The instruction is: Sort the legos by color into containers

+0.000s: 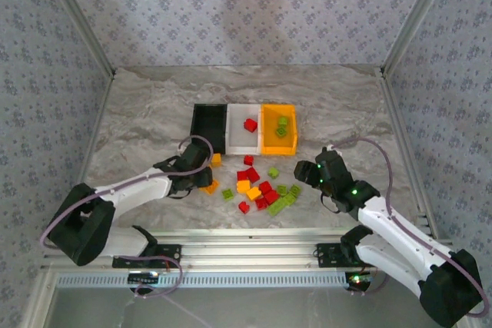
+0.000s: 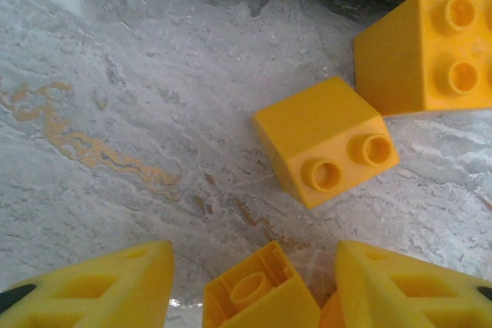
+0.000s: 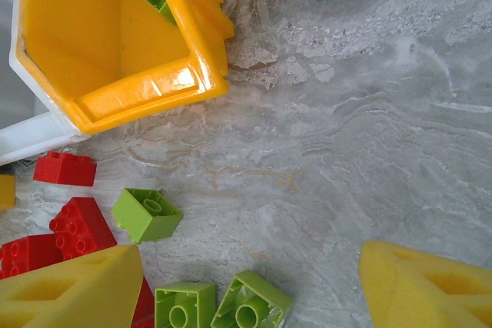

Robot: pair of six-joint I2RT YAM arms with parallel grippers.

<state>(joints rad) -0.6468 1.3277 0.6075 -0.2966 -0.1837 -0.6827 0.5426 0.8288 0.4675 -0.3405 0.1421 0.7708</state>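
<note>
Three containers (image 1: 240,144); one red lego (image 1: 250,124) inside white.

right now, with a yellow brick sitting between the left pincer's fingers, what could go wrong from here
1. The yellow brick lies hollow side up and off-centre in the left pincer, nearer one finger, so it may twist or slip out on closing.
2. The nearer loose brick and the farther loose brick sit just ahead; the fingers might nudge them.
</note>
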